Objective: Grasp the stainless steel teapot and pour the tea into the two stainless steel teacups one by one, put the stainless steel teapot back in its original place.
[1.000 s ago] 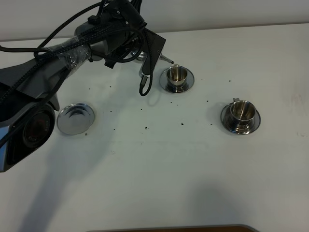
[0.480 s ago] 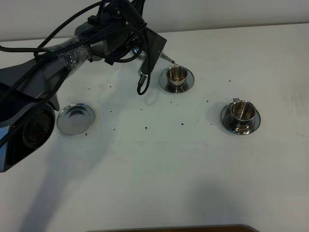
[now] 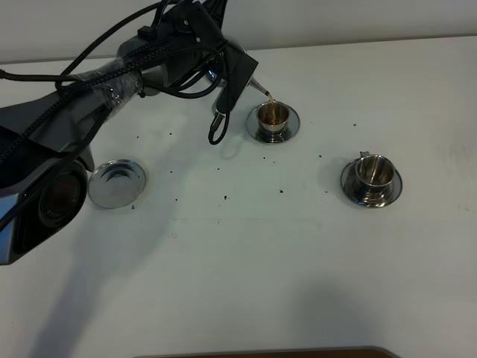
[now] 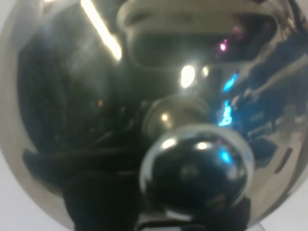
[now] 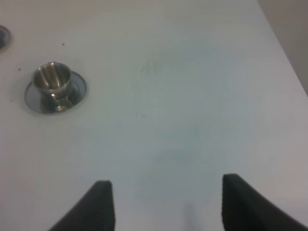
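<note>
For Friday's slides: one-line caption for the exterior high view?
Left arm tips the steel teapot, pouring tea into the far teacup; second teacup and bare coaster stand aside.

The white table point(image 3: 298, 261) under me is flat and matte, running back to a pale wall. On its left side lies a round shiny steel coaster point(image 3: 115, 183) with a raised rim, bare on top. Far and near the middle sits one round steel saucer point(image 3: 294, 124); a second saucer point(image 3: 393, 191) sits to the right and nearer, well apart from the first. Small dark specks point(image 3: 226, 197) are scattered over the tabletop between the coaster and the saucers.
</note>
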`<state>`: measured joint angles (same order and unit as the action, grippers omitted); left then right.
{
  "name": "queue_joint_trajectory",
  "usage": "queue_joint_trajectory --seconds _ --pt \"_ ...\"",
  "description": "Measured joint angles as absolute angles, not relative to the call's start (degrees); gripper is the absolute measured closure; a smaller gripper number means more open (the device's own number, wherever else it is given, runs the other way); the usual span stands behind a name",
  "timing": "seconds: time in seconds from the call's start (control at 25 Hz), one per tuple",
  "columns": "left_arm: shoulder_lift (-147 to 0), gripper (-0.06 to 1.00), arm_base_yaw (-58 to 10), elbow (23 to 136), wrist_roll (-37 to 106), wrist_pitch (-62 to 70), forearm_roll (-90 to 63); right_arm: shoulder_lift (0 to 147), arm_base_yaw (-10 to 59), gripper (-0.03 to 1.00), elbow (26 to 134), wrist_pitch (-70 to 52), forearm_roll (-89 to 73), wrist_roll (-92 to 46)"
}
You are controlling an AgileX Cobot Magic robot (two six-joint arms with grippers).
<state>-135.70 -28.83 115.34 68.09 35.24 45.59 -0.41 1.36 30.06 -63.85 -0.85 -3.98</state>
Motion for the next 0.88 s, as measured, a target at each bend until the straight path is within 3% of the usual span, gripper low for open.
queue_joint_trajectory --seconds 0.88 --pt "-136.31 0.69 -28.83 115.34 72.89 32.13 46.05 -0.41 1.36 0.48 30.06 -63.85 -0.85 -4.0"
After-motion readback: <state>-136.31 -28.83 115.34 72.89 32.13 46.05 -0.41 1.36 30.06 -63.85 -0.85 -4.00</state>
